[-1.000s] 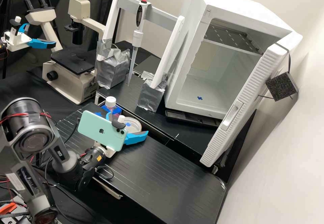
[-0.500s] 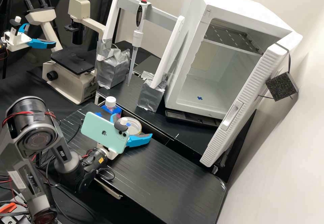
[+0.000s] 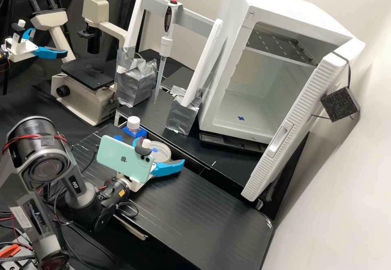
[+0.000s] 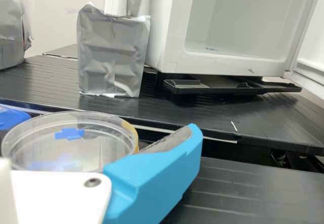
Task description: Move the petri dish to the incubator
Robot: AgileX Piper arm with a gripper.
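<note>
Petri dish [image 4: 101,145] bearing blue tape [image 4: 69,134] sits partly hidden by the wide-spread gripper [image 3: 160,151]; upper right, the incubator [image 3: 228,117] holds a shelf [image 3: 281,47].

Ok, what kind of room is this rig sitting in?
Most likely a cell-culture or biology lab, or a mock-up of one: there's a microscope, a pipette hung upright on a stand, and a petri dish by the gripper.
</note>
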